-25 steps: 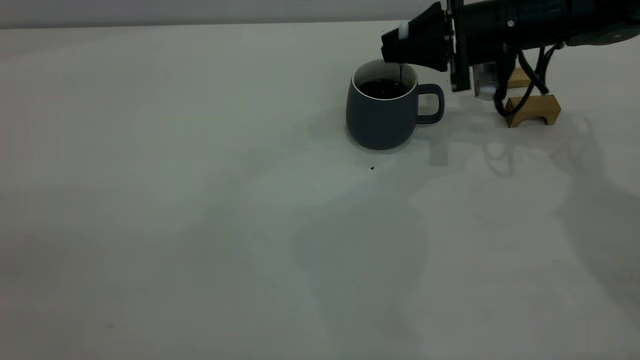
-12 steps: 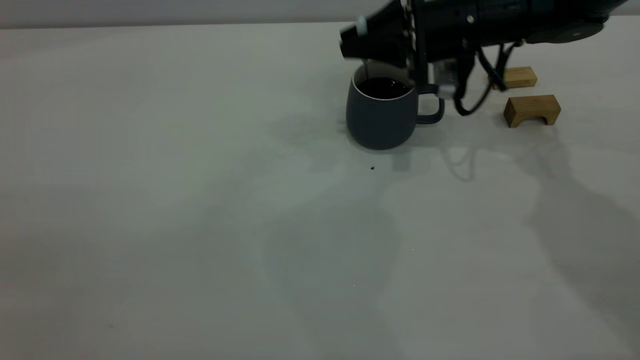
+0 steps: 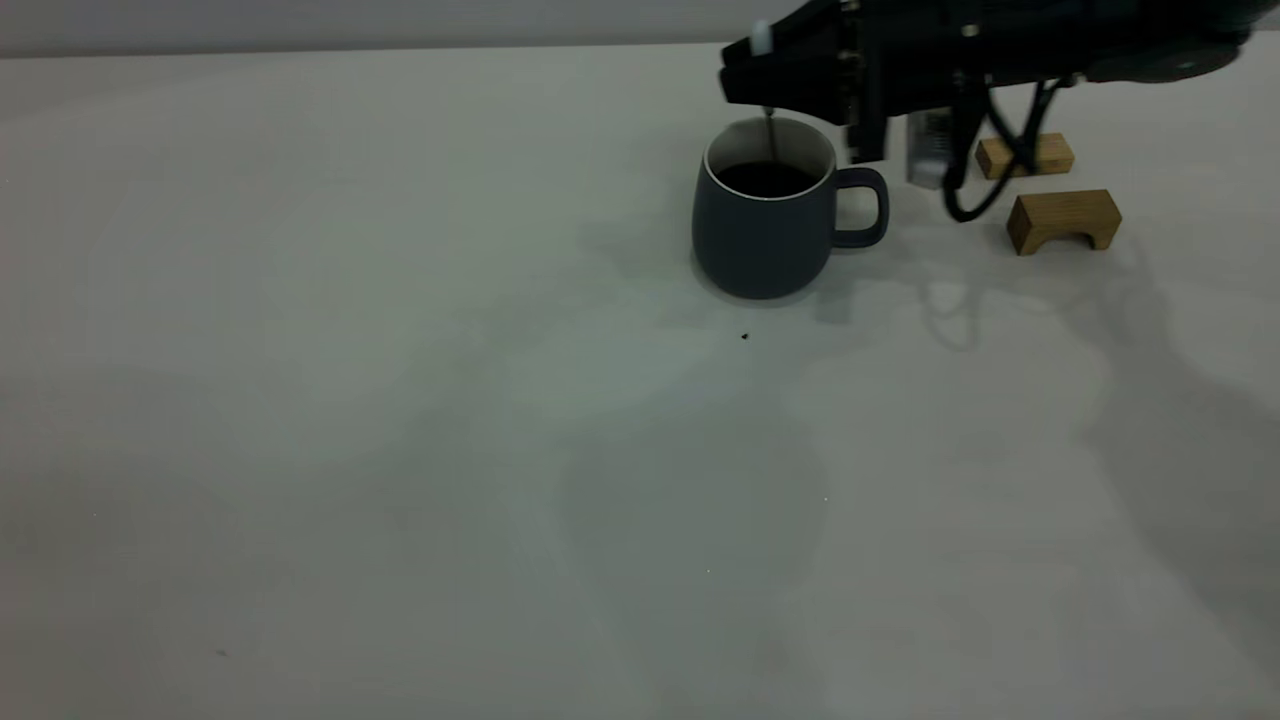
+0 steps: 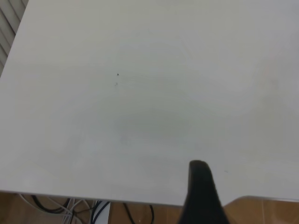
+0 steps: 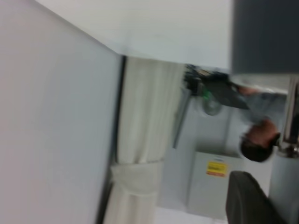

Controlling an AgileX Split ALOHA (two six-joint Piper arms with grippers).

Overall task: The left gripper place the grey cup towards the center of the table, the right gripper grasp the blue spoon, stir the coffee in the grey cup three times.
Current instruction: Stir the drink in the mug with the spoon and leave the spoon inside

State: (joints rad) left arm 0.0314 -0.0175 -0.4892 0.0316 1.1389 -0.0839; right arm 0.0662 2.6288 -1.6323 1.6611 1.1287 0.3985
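blue spoon (image 3: pixel 769 128) upright | bowl down in grey cup (image 3: pixel 760 235)

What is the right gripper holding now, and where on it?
The right gripper holds the blue spoon by the top of its handle, pale end poking above the fingers, stem hanging into the grey cup. The left gripper holds nothing visible.

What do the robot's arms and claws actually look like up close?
The right gripper is a matte black wedge on a thick black arm, with looping black cables and a silver fitting beneath. Of the left gripper, only one rounded black finger shows.
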